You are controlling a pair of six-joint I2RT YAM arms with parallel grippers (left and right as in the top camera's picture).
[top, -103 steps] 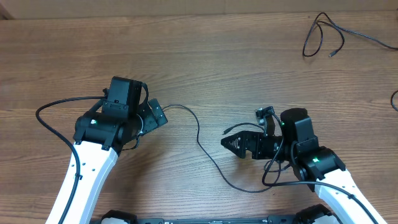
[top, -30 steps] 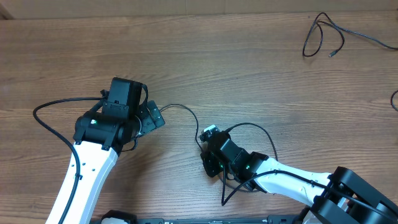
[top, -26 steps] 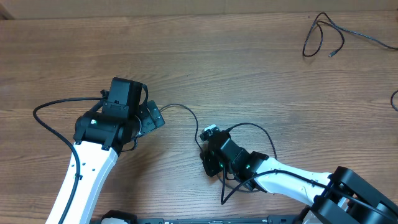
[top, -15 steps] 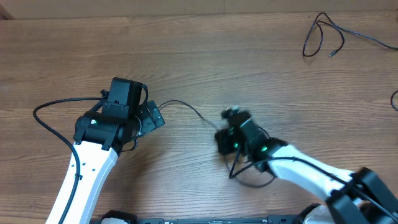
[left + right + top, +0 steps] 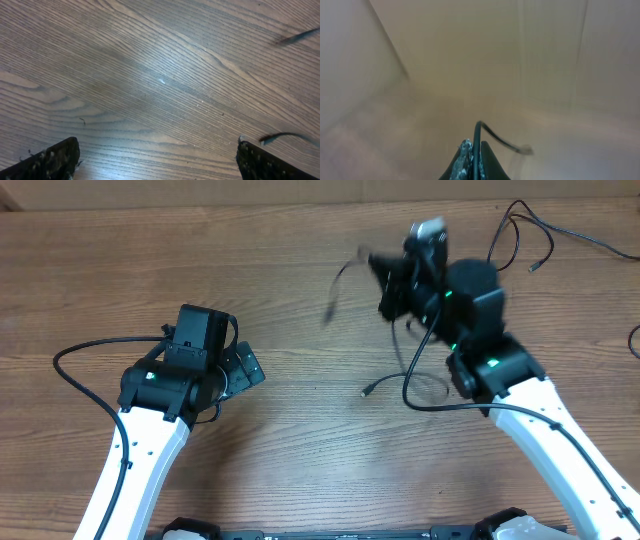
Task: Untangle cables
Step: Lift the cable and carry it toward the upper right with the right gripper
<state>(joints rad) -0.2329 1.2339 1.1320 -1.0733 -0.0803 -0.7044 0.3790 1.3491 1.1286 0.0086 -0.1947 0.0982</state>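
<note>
Black cable (image 5: 492, 139) is pinched in your right gripper (image 5: 474, 152). Its jaws are closed tight on the cord close to one end, so a short tail with a plug tip (image 5: 525, 149) sticks out past them. From overhead, that gripper shows blurred above the far right of the table (image 5: 200, 240), and a strand of the cord hangs loose in the air to its left. A plug end (image 5: 368, 390) lies on the wood below, seemingly the same cord. More cables (image 5: 520, 235) lie just beyond the gripper, in the far right corner. Your left gripper (image 5: 250, 367) sits low on the left with its jaws wide apart, holding nothing.

As I judge it, you have three risks from here. A hold that near the tip could slip off in a fast swing. The loose slack could drop across the far cables and make a fresh tangle. It could also catch on the right arm (image 5: 530, 395).
</note>
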